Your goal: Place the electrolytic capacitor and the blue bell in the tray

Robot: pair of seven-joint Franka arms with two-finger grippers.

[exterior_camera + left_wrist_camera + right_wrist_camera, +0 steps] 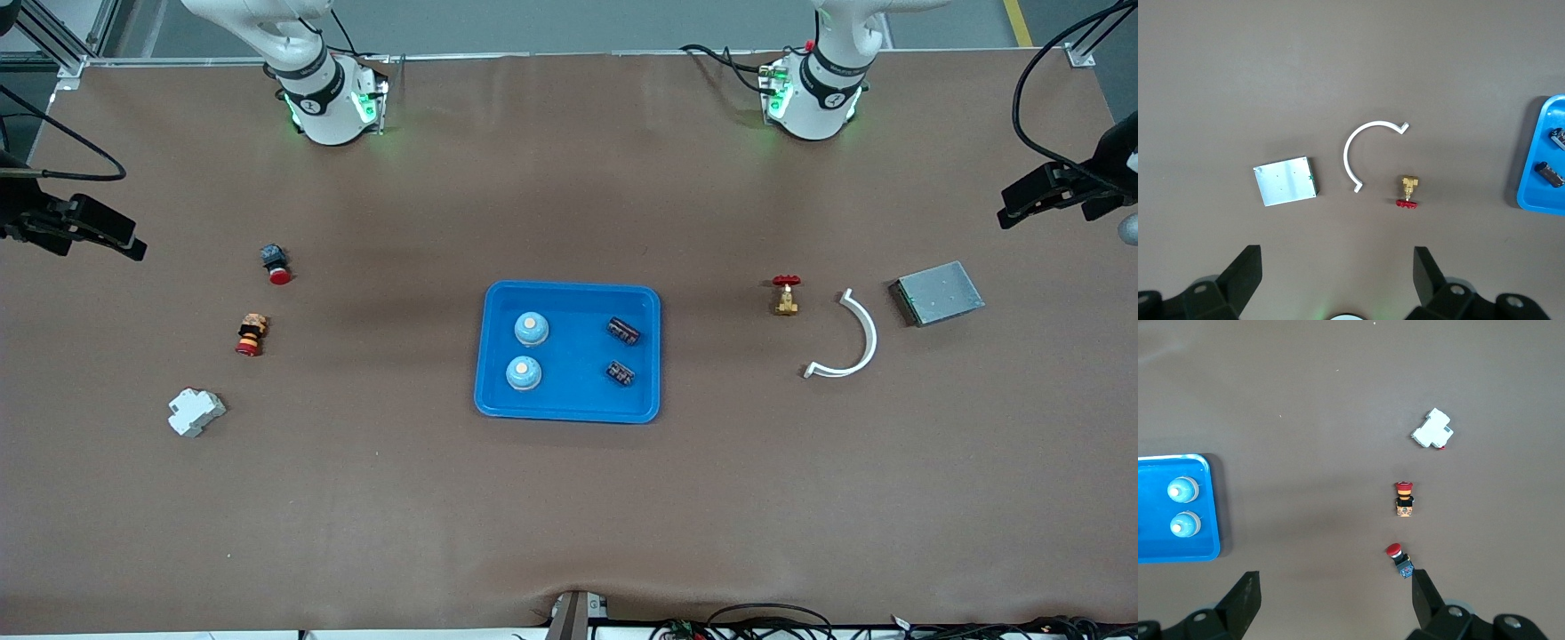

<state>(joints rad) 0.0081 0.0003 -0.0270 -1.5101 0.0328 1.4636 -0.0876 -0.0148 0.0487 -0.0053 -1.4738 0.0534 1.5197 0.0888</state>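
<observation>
The bright-blue tray lies at the middle of the table. Inside it stand two blue bells toward the right arm's end. Two dark electrolytic capacitors lie toward the left arm's end. My left gripper hangs open and empty high over bare table, with the tray's rim and a capacitor off to one side. My right gripper is also open and empty, high over the table, and sees the tray with both bells. Both hands show in the front view.
Toward the left arm's end lie a brass valve with a red handle, a white curved strip and a grey metal box. Toward the right arm's end are a red push button, a striped button part and a white breaker.
</observation>
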